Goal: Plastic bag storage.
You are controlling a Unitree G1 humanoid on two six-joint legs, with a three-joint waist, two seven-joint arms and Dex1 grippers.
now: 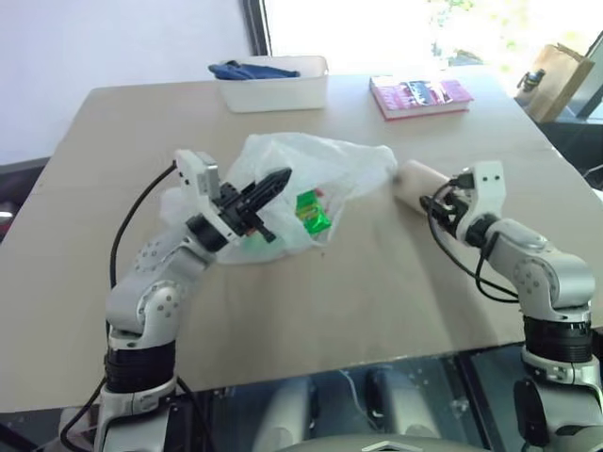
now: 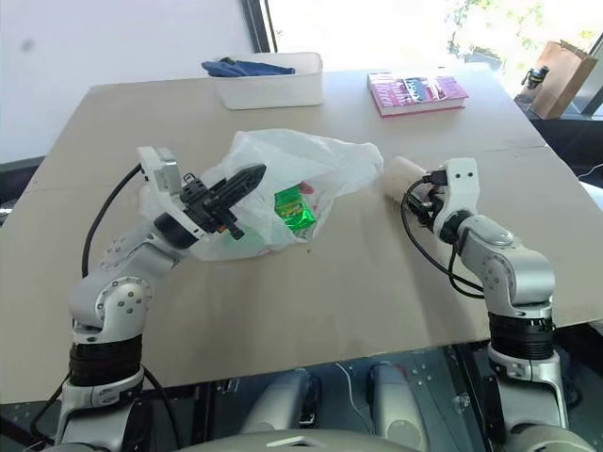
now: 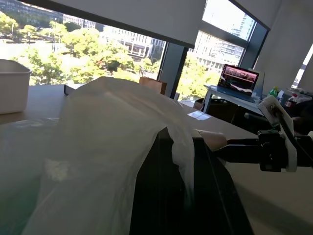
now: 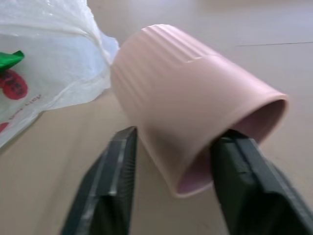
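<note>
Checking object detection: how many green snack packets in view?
1, possibly more. One green snack packet sits inside the plastic bag, near its right side. A fainter green patch shows through the film by the left pincer; others may be hidden.

Translucent-white plastic bag, faint red print; green snack packet; pale pink ribbed cup; pink book.
</note>
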